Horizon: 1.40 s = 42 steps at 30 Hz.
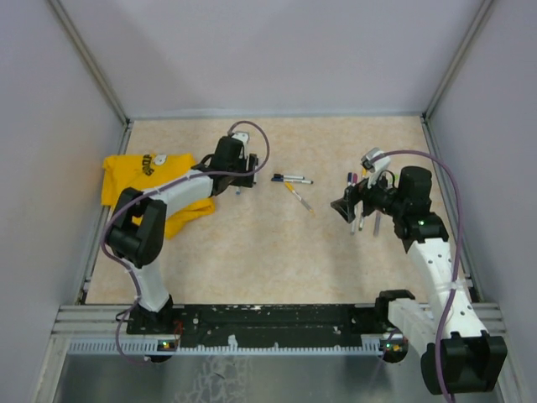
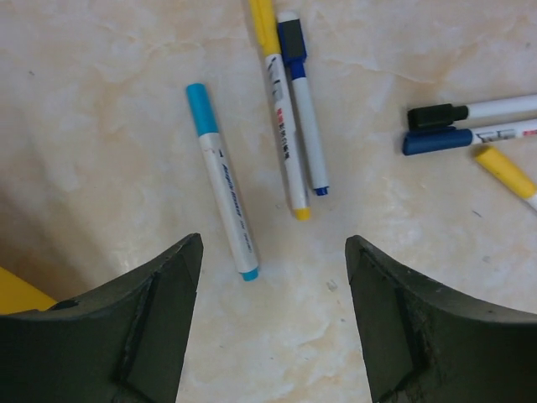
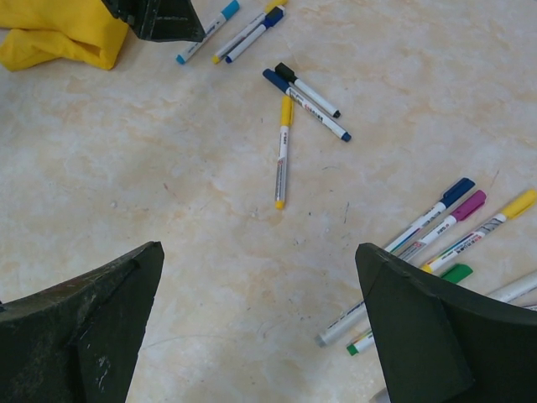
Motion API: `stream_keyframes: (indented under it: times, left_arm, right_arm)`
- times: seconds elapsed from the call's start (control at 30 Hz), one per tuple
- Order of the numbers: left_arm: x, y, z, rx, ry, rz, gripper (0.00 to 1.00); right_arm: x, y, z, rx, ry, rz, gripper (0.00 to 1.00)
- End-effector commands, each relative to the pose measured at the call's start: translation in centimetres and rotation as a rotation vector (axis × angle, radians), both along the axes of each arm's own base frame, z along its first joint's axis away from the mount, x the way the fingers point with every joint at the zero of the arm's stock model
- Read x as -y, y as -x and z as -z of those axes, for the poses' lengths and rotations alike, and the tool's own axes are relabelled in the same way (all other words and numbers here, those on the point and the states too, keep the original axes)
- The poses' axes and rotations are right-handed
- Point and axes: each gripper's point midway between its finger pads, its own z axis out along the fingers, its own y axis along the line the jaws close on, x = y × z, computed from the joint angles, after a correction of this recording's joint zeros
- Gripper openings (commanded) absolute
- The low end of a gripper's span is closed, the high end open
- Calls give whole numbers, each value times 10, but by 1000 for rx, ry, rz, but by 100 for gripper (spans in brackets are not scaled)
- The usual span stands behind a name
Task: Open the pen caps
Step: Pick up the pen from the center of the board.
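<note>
Beige marbled tabletop (image 1: 252,260), marker pens lying around in three loose bunches, and the pen caps (image 3: 286,110) I can make out are all seated on their barrels. Left gripper (image 2: 274,245) hangs low over the far-left bunch, fingers spread wide with nothing between them. Just past its tips lies a pen with a light-blue cap (image 2: 200,105). Beside that are a yellow-capped pen (image 2: 264,25) and a blue-capped pen (image 2: 294,50), side by side and touching.

Further right, the middle bunch has a black cap (image 2: 436,116) and a navy cap (image 2: 436,141) lying parallel, with another yellow cap (image 2: 503,170) just on their near side.

Right gripper (image 3: 258,250) is spread wide too and empty, hovering by the right bunch. There a blue cap (image 3: 457,189), magenta cap (image 3: 470,204), bright yellow cap (image 3: 520,203) and green cap (image 3: 457,273) fan out, partly hidden behind one finger.

Yellow cloth (image 1: 134,180) sits crumpled at the left edge, with the left arm reaching over it.
</note>
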Motion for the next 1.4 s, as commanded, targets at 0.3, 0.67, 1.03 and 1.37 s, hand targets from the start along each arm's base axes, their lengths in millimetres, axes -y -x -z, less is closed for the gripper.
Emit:
stream_keyframes:
  times: [0.3, 0.67, 1.03, 1.37]
  left_arm:
    - [-28, -16, 18, -94, -50, -3, 71]
    - [-34, -18, 27, -108, -61, -11, 75]
    - [-41, -18, 31, -111, -85, -37, 75]
    - [-39, -19, 31, -112, -80, -35, 75]
  right_arm:
    - [-1, -5, -7, 45, 27, -14, 98]
    - [-2, -5, -7, 76, 43, -26, 98]
    - [-3, -4, -7, 76, 44, -35, 98]
    - [-5, -3, -6, 72, 44, -43, 98]
